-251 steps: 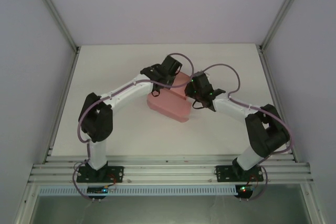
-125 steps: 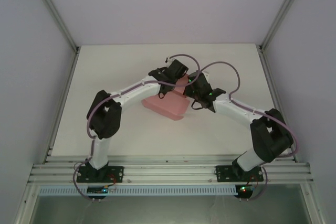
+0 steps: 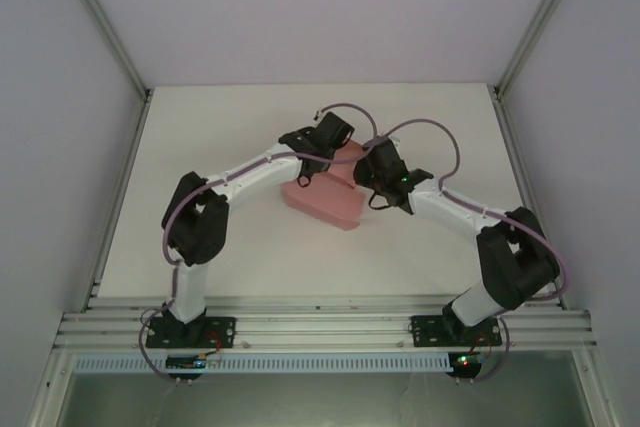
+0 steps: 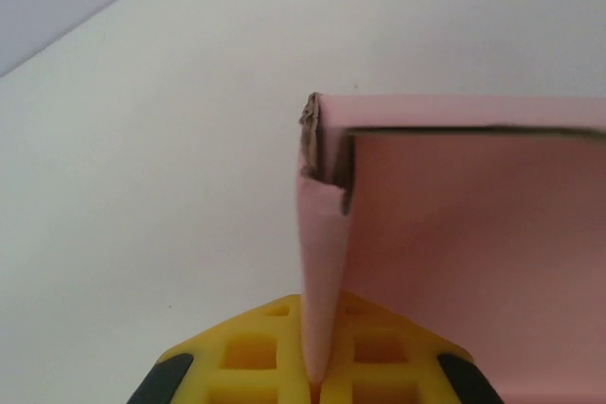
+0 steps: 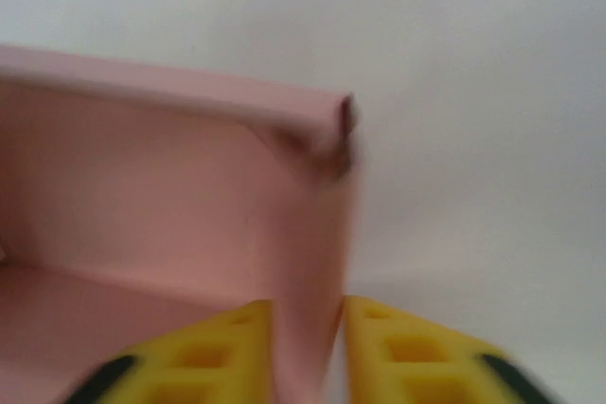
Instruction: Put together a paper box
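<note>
Item 1: paper box (image 3: 325, 203), pink, open-topped, mid-tabletop (image 3: 200, 127), between my 2 arms. My left hand (image 4: 320, 333) pinches 1 upright wall near its corner. My right hand (image 5: 305, 328) straddles another wall, slightly spread.

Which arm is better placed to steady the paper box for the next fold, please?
Probably left: the left pincer is shut on a paper box wall, while the right pincer straddles another wall with a visible gap.

The white table (image 3: 200, 137) is plain and matte. 1 thing sits on it: the pink paper box (image 3: 325, 205), near the middle, well apart from every edge.
</note>
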Tool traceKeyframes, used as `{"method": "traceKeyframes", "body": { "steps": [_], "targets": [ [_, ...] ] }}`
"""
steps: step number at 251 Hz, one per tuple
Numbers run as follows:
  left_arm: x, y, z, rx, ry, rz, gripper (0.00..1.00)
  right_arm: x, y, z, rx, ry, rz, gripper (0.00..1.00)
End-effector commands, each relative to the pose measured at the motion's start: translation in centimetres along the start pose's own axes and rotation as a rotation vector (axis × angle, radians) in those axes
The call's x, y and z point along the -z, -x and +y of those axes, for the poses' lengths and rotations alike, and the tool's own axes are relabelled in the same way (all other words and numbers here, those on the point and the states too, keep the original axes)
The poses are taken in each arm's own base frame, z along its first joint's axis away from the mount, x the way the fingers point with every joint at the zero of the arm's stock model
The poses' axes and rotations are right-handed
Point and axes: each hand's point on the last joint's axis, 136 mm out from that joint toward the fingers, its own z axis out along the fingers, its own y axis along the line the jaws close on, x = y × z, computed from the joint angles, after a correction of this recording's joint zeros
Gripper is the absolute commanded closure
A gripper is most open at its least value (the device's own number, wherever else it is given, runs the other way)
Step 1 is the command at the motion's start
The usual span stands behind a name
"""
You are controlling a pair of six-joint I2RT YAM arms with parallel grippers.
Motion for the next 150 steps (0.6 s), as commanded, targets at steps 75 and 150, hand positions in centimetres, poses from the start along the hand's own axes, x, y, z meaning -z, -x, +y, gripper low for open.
{"method": "traceKeyframes", "body": {
  "steps": [75,150],
  "targets": [
    [-0.8,-4.4,-1.2,-0.214,-0.219,0.142,1.00,5.4,-1.1,2.9,0.047,0.260,0.111,0.01],
    [-2.5,-7.1,0.4,-0.294,-0.227,0.209,1.00,9.7,-0.4,-5.0,-0.033,0.081,0.040,0.00]
  ]
}}
